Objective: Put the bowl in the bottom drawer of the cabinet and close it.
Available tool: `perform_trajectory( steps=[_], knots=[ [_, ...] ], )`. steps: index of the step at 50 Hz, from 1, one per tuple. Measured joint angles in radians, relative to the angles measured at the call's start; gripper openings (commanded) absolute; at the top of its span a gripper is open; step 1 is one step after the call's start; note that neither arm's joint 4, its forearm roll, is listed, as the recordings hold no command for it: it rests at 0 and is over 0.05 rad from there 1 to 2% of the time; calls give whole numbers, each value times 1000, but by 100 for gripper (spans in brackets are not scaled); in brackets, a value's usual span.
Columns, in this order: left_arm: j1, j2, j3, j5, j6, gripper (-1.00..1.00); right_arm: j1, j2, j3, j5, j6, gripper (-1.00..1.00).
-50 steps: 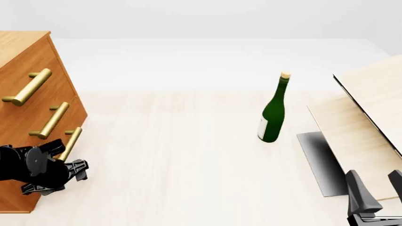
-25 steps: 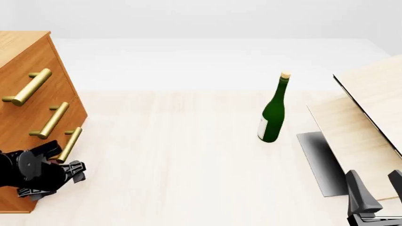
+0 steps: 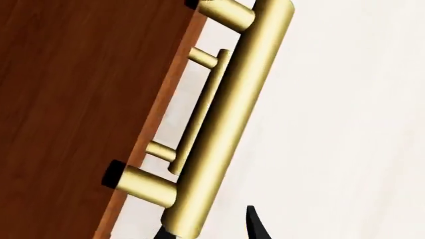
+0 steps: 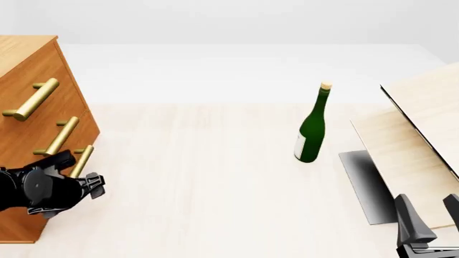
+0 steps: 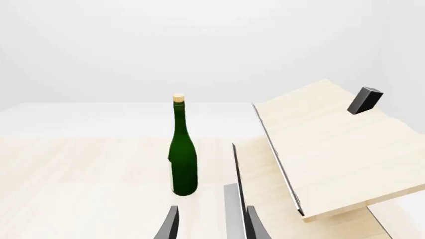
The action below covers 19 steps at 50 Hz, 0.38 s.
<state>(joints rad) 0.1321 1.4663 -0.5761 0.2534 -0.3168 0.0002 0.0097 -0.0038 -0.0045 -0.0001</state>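
Left gripper [image 4: 92, 185] has shifted at the near-left of the table, in front of the cabinet [image 4: 29, 80]. A second ago it sat low beside the near end of the bottom drawer [image 4: 21, 220] handle [image 4: 80, 160]; half a second ago it had dropped further toward the near edge and left. Now it has come back up and slightly right, arm body higher against the cabinet front, wrist housing overlapping the drawer face just below the handle. Fingertips now sit at the handle's near end. In the left wrist view the brass bar [image 3: 229, 119] runs close along the frame, its near end just beside a dark fingertip [image 3: 256, 226].
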Motion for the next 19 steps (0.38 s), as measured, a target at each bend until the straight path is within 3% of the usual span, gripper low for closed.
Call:
perform_trajectory(
  steps=[19],
  knots=[
    [-110, -52, 35, 2, -35, 100, 0, 0, 0, 0, 0, 100]
  ],
)
